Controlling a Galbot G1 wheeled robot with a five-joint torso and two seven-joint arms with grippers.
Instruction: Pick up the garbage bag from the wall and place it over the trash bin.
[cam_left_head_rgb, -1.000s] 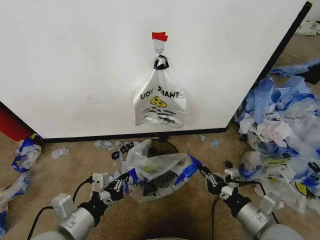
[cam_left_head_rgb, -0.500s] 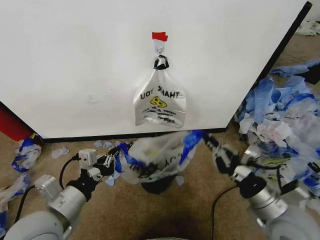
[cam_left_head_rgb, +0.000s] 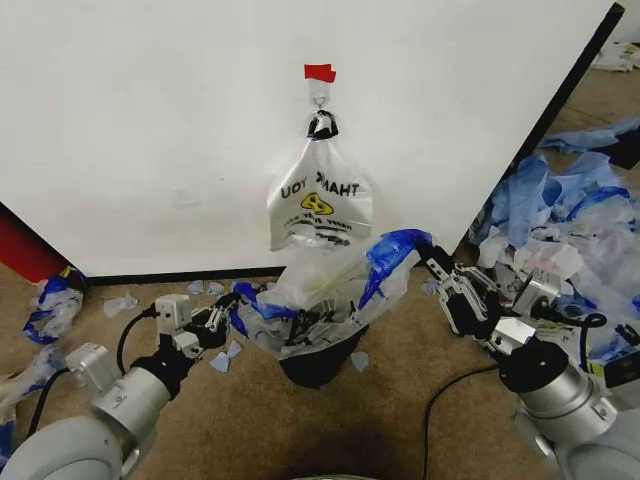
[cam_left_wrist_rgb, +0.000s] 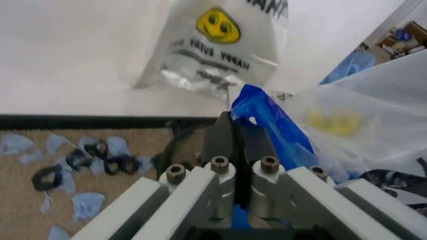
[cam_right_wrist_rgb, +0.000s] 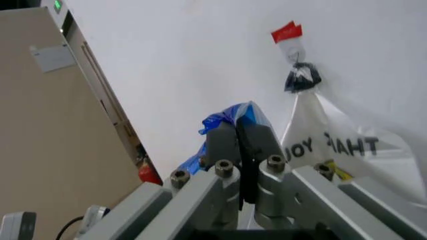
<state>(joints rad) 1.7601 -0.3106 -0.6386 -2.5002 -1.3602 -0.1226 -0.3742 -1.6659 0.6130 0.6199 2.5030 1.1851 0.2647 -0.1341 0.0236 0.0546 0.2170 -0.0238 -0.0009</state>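
The white wall (cam_left_head_rgb: 150, 130) fills the space ahead of me, with a red tape patch (cam_left_head_rgb: 319, 72) over a small hook (cam_left_head_rgb: 319, 98) that holds a second smiley bag with a black top (cam_left_head_rgb: 319, 205). A heap of blue-and-white plastic scraps (cam_left_head_rgb: 560, 250) lies on the floor to my right. The garbage bag (cam_left_head_rgb: 320, 290) is stretched between my hands directly above the black wire-mesh trash bin (cam_left_head_rgb: 318, 362), draping onto its rim. My right hand (cam_left_head_rgb: 432, 262) is clamped on one blue handle; my left hand (cam_left_head_rgb: 228, 316) pinches the other blue handle.
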